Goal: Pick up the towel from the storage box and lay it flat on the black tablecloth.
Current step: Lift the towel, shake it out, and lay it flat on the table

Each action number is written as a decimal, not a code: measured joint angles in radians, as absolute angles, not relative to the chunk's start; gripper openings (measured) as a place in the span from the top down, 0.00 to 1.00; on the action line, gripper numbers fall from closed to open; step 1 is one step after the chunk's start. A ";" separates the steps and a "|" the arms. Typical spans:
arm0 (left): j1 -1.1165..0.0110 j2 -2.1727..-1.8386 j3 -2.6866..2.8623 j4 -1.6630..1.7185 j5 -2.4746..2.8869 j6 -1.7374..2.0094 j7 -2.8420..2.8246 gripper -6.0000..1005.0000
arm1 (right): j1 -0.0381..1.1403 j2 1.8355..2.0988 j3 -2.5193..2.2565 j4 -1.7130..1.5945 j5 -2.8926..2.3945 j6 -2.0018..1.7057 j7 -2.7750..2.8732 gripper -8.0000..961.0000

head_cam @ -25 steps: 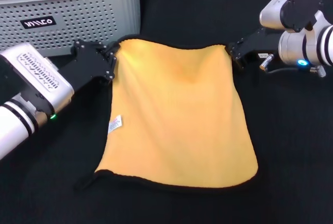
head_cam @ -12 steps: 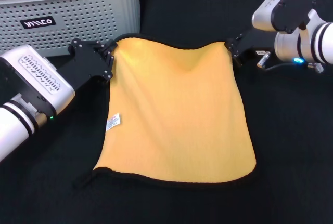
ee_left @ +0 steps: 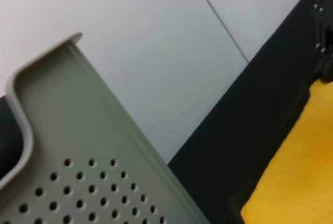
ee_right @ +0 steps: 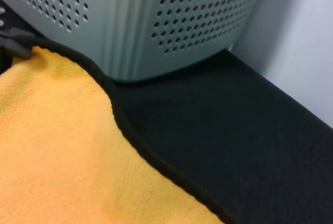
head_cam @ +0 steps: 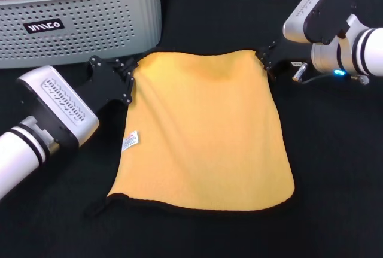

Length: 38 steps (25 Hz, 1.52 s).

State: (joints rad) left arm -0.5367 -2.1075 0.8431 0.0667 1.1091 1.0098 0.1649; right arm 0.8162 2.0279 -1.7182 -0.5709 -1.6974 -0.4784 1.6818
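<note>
The orange-yellow towel (head_cam: pixel 203 132) lies spread on the black tablecloth (head_cam: pixel 335 168), its white tag (head_cam: pixel 131 142) near its left edge. My left gripper (head_cam: pixel 129 73) is shut on the towel's far left corner. At the far right corner, my right gripper (head_cam: pixel 267 63) is shut on the black border. The far edge hangs low, nearly flat between the two. The grey perforated storage box (head_cam: pixel 78 18) stands at the back left, just behind the left gripper. The left wrist view shows the box wall (ee_left: pixel 78 146) and towel (ee_left: pixel 296 177); the right wrist view shows the towel (ee_right: pixel 52 146) beside the box (ee_right: pixel 156 21).
The towel's near left corner (head_cam: pixel 114 200) curls up slightly, showing its black border. A white wall (ee_left: pixel 156 52) rises behind the table. The tablecloth (ee_right: pixel 234 130) stretches bare to the right and in front of the towel.
Both grippers have stayed shut on the towel's far corners. The sag in the far edge has flattened and more of the towel rests on the cloth.
</note>
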 joint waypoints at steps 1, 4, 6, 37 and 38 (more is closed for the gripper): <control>-0.538 -2.108 0.843 0.063 1.109 1.010 0.174 0.98 | 0.815 2.028 -1.720 -0.571 -1.697 -0.471 1.681 0.98; -0.539 -2.108 0.843 0.060 1.109 1.009 0.179 0.98 | 0.809 2.028 -1.730 -0.571 -1.698 -0.443 1.680 0.98; -0.540 -2.108 0.844 0.060 1.109 1.009 0.180 0.98 | 0.807 2.028 -1.731 -0.571 -1.698 -0.436 1.680 0.98; -0.598 -2.108 0.841 -0.004 1.018 0.966 0.362 0.78 | 0.775 2.028 -1.812 -0.609 -1.697 -0.324 1.682 0.90; -0.597 -2.108 0.841 -0.006 0.994 0.970 0.363 0.76 | 0.765 2.028 -1.816 -0.619 -1.697 -0.310 1.682 0.89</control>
State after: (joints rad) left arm -0.5965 -2.1076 0.8405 -0.0058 0.9941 0.9697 0.3626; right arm 0.7649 2.0279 -1.8164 -0.6187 -1.6972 -0.3099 1.6820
